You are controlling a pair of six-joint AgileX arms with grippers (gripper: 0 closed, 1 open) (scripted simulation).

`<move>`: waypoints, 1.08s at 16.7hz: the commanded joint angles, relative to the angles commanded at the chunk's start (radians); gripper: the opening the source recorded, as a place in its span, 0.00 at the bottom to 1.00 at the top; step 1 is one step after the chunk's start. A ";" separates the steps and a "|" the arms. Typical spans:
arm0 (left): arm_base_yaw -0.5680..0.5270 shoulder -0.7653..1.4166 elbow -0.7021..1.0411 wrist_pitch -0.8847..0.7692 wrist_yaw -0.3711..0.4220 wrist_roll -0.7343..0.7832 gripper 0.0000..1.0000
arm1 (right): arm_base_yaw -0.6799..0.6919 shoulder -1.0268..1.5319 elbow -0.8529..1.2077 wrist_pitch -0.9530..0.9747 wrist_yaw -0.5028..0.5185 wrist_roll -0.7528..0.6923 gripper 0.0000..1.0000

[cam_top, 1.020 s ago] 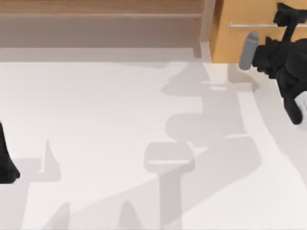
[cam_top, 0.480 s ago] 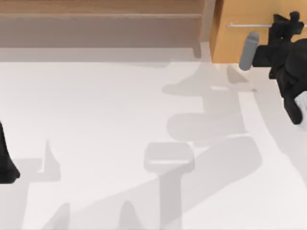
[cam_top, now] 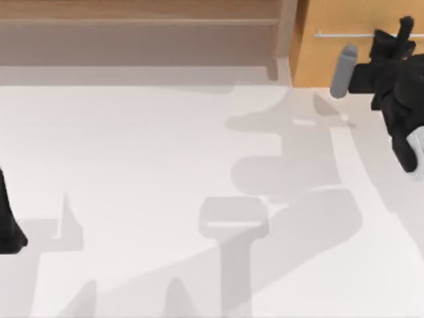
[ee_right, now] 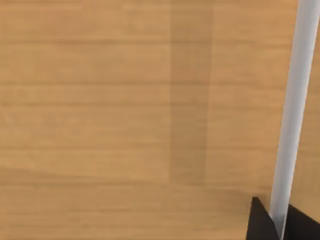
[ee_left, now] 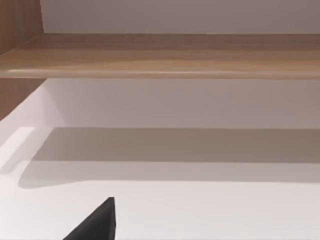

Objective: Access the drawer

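Note:
The drawer (cam_top: 331,56) is at the back right, with a light orange-tan front and a thin silver bar handle (cam_top: 344,34). My right gripper (cam_top: 394,33) is up against that front at the handle's right part. In the right wrist view the wood front (ee_right: 125,100) is very close. There the silver bar (ee_right: 295,100) runs between my two black fingertips (ee_right: 260,222), which touch it on both sides. My left arm (cam_top: 10,225) is parked at the table's left edge, and one dark fingertip (ee_left: 97,222) of it shows in the left wrist view.
A duller brown open shelf unit (cam_top: 132,26) runs along the back left, beside the drawer, and is seen side-on as a shelf board (ee_left: 160,55). The white table (cam_top: 165,165) carries only shadows. A grey cylinder (cam_top: 343,69) sticks out from my right arm.
My right gripper has moved in from just off the drawer front onto the handle bar. The drawer front has not visibly shifted. The left arm has stayed still.

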 joint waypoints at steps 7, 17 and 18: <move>0.000 0.000 0.000 0.000 0.000 0.000 1.00 | 0.009 -0.026 -0.042 0.030 0.010 0.004 0.00; 0.000 0.000 0.000 0.000 0.000 0.000 1.00 | 0.039 -0.123 -0.288 0.158 0.035 0.005 0.00; 0.000 0.000 0.000 0.000 0.000 0.000 1.00 | 0.035 -0.119 -0.284 0.156 0.033 0.005 0.00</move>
